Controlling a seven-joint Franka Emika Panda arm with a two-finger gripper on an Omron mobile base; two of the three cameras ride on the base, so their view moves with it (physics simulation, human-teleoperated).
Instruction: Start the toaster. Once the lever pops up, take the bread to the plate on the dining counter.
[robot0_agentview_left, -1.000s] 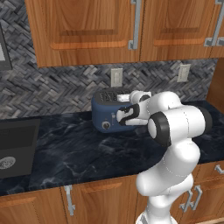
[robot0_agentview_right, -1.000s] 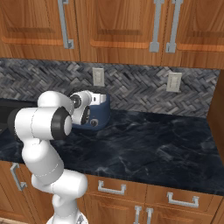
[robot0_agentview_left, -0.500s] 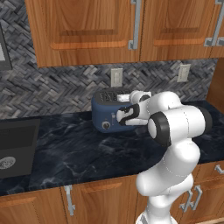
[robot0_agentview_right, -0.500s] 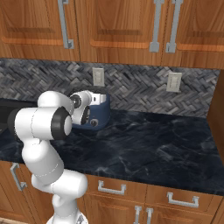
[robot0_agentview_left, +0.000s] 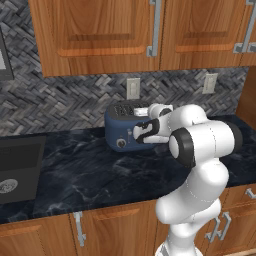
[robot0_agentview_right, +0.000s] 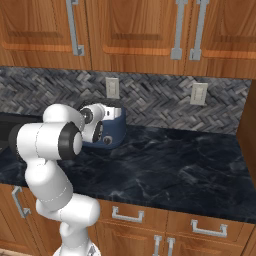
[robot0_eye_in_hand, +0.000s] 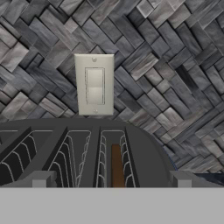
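Wooden wall cabinets (robot0_agentview_left: 100, 35) with metal bar handles hang over a grey herringbone tile backsplash (robot0_agentview_left: 60, 100) and a long black worktop (robot0_agentview_left: 90, 170) veined in pale marble, itself sitting on wooden drawer fronts (robot0_agentview_right: 165, 225). A dark sink basin (robot0_agentview_left: 17, 165) is set into the worktop at the far left of the left base view. The white arm (robot0_agentview_left: 200, 150) bends forward at the elbow and reaches toward the toaster (robot0_agentview_left: 121, 131), a boxy dark-blue unit with a black slotted top that stands on the worktop against the backsplash, directly below a pale wall switch plate (robot0_eye_in_hand: 94, 84); a second plate (robot0_agentview_right: 198, 93) is fixed further along the wall. A round grey knob (robot0_agentview_left: 120, 144) shows on the toaster's front face. The gripper (robot0_eye_in_hand: 109, 180) hangs just above the toaster's top, its two tips (robot0_eye_in_hand: 40, 179) spread wide apart with nothing between them. In the hand view the bread (robot0_eye_in_hand: 116, 165) appears as a narrow brown edge standing upright, deep inside one of the wire-lined slots, with the gripper poised over it and not touching.
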